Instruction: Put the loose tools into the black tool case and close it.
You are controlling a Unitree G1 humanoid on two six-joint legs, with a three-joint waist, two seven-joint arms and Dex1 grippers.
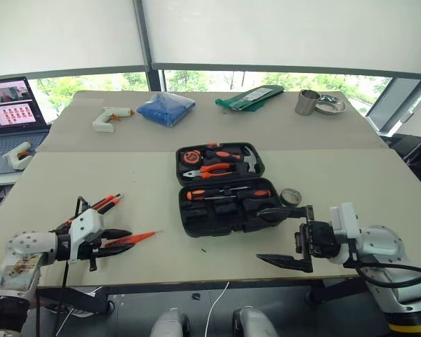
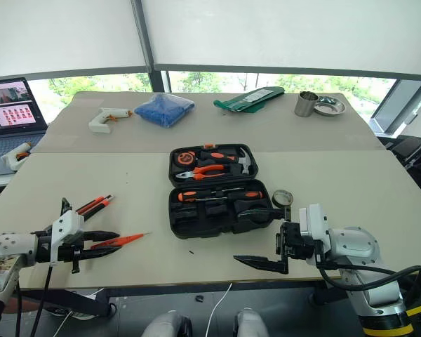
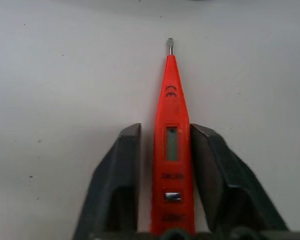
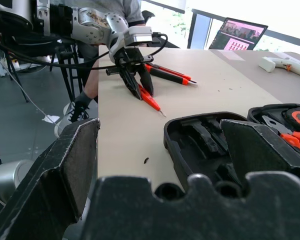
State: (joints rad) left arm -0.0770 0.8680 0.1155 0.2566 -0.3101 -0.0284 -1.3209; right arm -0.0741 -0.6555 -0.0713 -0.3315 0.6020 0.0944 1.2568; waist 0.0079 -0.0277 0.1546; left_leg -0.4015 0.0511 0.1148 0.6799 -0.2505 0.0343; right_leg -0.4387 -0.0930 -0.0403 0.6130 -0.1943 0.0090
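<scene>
Left gripper (image 1: pixel 119 240) low over the table (image 1: pixel 379 182) near its front left corner, fingers closed in around the slim orange tester pen (image 3: pixel 171 150); in the left wrist view the pen runs straight between both fingers, metal tip pointing out past them, pads against or just beside its sides, so it reads as not yet clamped on the pen, pen resting on the tabletop. Just behind that gripper lies the orange-black utility knife (image 1: pixel 102 205), angled. Black tool case (image 1: pixel 221 188) lies open mid-table, well apart to the right of the pen; two screwdrivers sit in the near half, pliers (image 1: pixel 209 169) and hammer (image 1: pixel 247 163) in the far half. Small dark tape roll (image 1: pixel 290 196) on the table just beside the case's right edge. Right gripper (image 1: pixel 286 237) hovers by the case's front right corner, pointing left, fingers spread wide, holding nothing. White glue gun (image 1: pixel 112 117) far back left.
</scene>
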